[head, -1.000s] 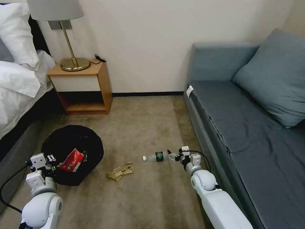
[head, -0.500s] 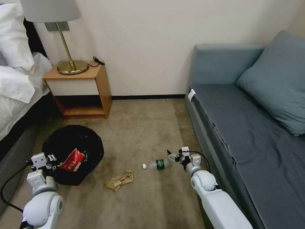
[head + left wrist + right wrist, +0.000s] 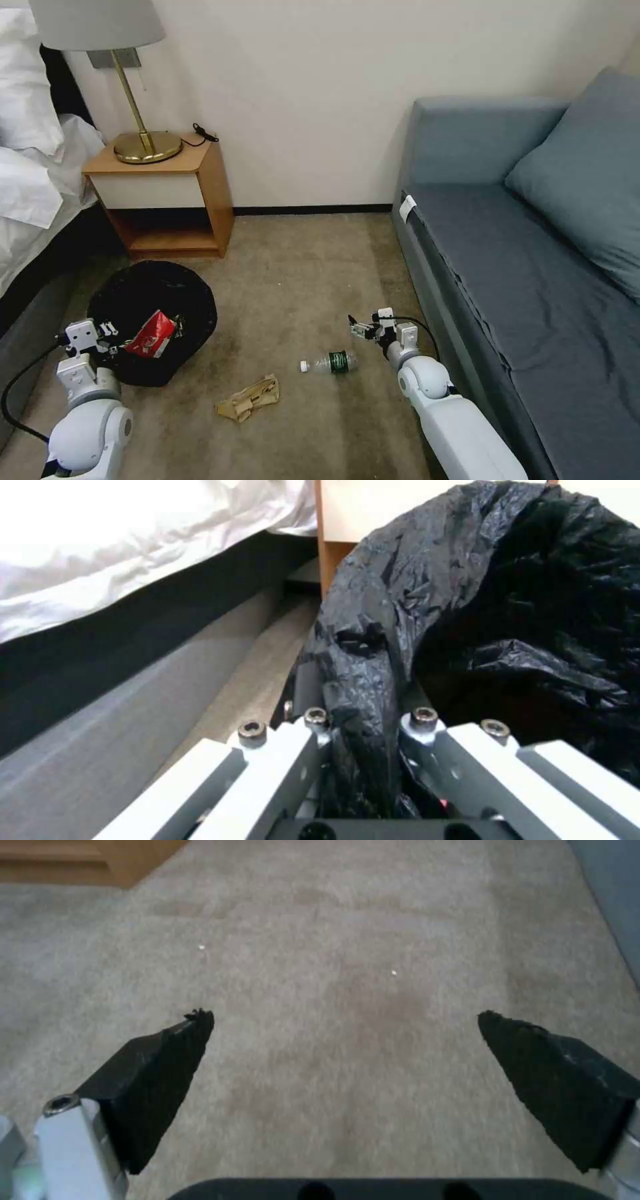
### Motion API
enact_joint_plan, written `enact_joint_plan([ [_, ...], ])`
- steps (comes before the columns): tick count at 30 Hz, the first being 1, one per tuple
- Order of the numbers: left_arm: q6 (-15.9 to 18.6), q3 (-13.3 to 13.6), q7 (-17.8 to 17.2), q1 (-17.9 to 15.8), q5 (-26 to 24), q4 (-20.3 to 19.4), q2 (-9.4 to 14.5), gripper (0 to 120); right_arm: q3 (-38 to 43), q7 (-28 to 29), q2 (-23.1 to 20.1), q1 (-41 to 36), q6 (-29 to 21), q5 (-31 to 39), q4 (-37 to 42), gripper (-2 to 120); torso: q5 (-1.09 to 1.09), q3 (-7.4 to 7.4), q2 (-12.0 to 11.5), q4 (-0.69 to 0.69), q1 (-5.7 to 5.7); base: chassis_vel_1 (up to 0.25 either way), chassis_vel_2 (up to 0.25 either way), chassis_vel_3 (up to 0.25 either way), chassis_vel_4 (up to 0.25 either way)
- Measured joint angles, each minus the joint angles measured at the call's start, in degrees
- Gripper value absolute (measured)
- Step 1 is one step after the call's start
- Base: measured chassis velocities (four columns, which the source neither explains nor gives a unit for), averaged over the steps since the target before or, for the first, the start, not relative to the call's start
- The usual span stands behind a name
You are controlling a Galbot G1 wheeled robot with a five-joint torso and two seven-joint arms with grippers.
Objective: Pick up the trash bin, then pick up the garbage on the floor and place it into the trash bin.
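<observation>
The trash bin, lined with a crinkly black bag, sits low at my left beside the bed. My left gripper is shut on its near rim; the left wrist view shows the gripper clamped on the bag-covered rim of the bin. A crumpled red-and-white wrapper lies inside. On the carpet lie a small clear bottle with a green label and a crumpled tan paper. My right gripper hangs open just beyond the bottle, apart from it. In the right wrist view the gripper has bare carpet between its fingers.
A wooden nightstand with a brass lamp stands against the back wall. The bed runs along the left and a blue-grey sofa along the right. Beige carpet lies between them.
The camera has moved, so the floor has slid down the picture. The right gripper was at the bottle's end and now stands apart from it. The bin stays with the left gripper.
</observation>
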Motion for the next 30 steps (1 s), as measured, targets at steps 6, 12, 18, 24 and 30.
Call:
enact_joint_plan([
  [6,0.16,0.17,0.45,-0.30,0.44,0.09,-0.15,4,-1.44,-0.27,-0.38,1.39,0.07,0.22,-1.07,100,0.00,0.00,0.00,-0.01,0.00,-0.046,0.028,0.032,-0.015],
  [12,-0.04,0.17,0.57,0.19,0.79,0.26,-0.23,4,-3.49,-0.27,-0.55,3.92,0.06,0.66,-3.12,100,0.00,0.00,0.00,0.00,0.00,0.000,0.000,0.000,0.000],
  [18,-0.31,0.11,0.13,0.76,0.56,0.22,-0.18,4,-8.26,-0.32,-1.05,10.11,-0.44,2.40,-5.82,100,0.00,0.00,0.00,0.00,0.00,0.000,0.000,0.000,0.000],
  [24,-0.16,-0.07,-0.46,0.87,0.06,-0.47,-0.54,4,-13.36,-1.47,-1.01,15.62,-0.40,4.31,-8.32,100,-0.01,0.00,0.00,0.00,0.00,0.000,0.000,0.000,0.000],
  [30,-0.18,-0.30,-0.06,1.13,-0.02,-0.84,-0.60,4,-19.12,-2.25,0.14,19.80,-0.41,5.83,-9.81,100,0.00,0.00,0.00,0.01,0.00,0.000,0.000,0.000,0.000],
])
